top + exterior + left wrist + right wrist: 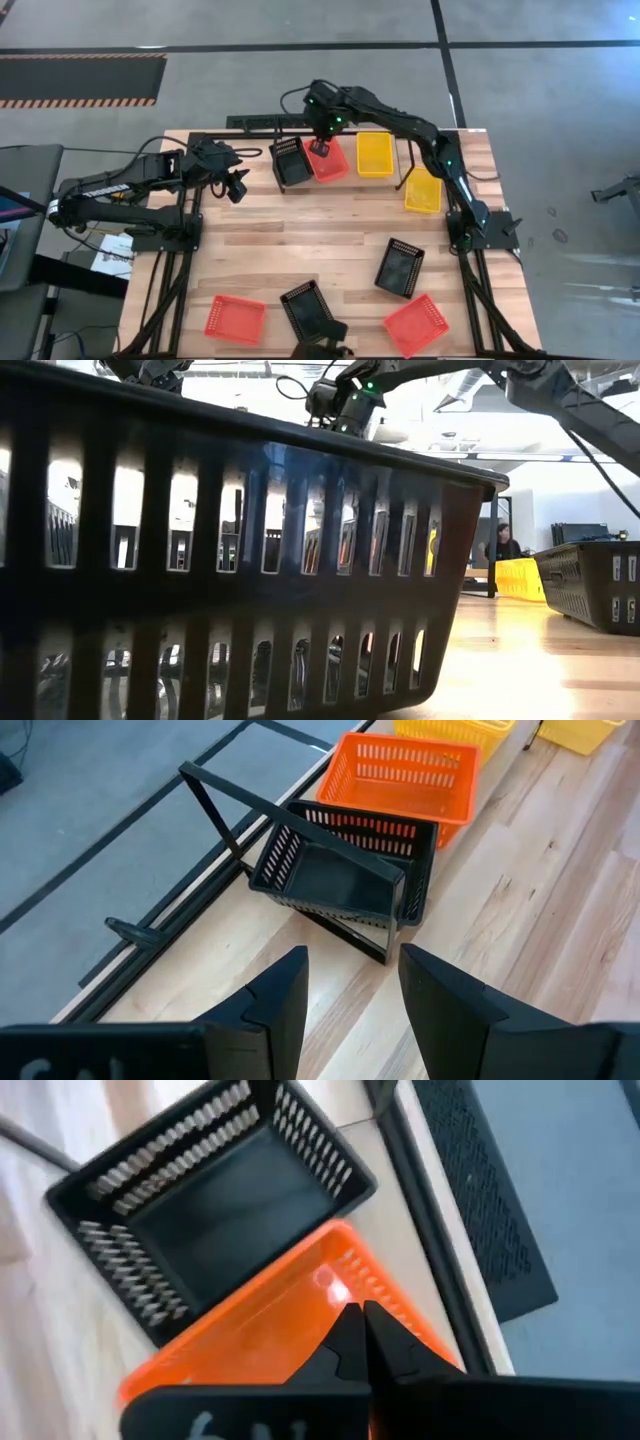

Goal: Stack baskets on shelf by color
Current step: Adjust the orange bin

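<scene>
1. Right gripper [320, 147] is out over the worktop's far edge, fingers pinched together over the inside of a red-orange basket [329, 160]; the right wrist view shows that basket [270, 1330] just under the closed tips.
2. Touching it on the left-corner side sits a black basket [291, 162], tilted on the shelf [215, 815], whose thin black rods run under and beside it.
3. On the other side along the far edge comes a yellow basket [375, 153], and a second yellow basket [423, 190] lies nearer the right edge.
4. Left gripper [236, 186] hangs near the far left corner, fingers parted and empty, pointing at the black basket [345, 870].
5. Down the near edge: a red-orange basket [235, 319] toward the left corner, a black one [309, 309] mid-edge, another red-orange one [416, 324] toward the right corner.
6. One more black basket [400, 267] sits just beyond that last one, apart from it.
7. Low view is mostly filled by a black basket wall [230, 560].
</scene>
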Action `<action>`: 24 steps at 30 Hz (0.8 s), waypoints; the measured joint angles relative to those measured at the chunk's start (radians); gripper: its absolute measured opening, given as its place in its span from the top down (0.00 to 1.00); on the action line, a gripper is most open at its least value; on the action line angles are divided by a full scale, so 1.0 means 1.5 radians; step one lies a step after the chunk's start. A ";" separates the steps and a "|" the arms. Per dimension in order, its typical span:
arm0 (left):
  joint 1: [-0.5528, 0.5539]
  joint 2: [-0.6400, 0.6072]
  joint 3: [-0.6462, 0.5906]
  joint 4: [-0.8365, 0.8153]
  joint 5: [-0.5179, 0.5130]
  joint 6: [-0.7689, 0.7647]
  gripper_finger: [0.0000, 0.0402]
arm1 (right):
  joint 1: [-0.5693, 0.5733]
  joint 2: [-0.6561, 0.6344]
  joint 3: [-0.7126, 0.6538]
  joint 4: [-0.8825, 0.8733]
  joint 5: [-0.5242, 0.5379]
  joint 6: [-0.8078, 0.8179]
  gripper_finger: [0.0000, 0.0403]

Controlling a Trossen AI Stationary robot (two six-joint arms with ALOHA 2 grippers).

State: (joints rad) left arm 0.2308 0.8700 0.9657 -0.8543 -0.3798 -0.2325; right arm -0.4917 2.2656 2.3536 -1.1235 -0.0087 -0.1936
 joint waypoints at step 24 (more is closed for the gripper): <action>0.000 0.000 0.000 0.000 -0.009 -0.012 0.64 | -0.018 0.054 -0.020 -0.087 -0.028 0.011 1.00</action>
State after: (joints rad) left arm 0.2308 0.8703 0.9657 -0.8547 -0.3931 -0.2500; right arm -0.5186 2.3470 2.3230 -1.2540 -0.0506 -0.1776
